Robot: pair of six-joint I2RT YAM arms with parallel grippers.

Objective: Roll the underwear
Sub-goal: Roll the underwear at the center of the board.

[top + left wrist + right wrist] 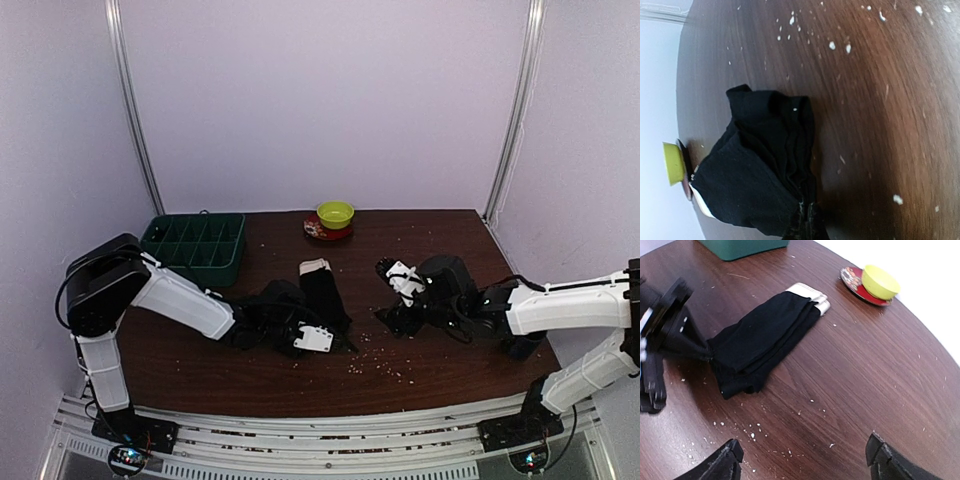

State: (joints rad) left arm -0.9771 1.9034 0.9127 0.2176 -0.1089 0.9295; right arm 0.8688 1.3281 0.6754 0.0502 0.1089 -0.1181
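The left pincer (705,351) was clamped on the near end of the folded black underwear (765,335) on the tabletop (865,370). The right pincer (805,460) stood apart, empty, at right.

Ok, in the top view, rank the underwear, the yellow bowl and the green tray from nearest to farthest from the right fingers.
From the right fingers:
1. underwear, mid-table, just to their left.
2. yellow bowl, far edge, centre.
3. green tray, far-left corner.

No writing, label or number is legible.
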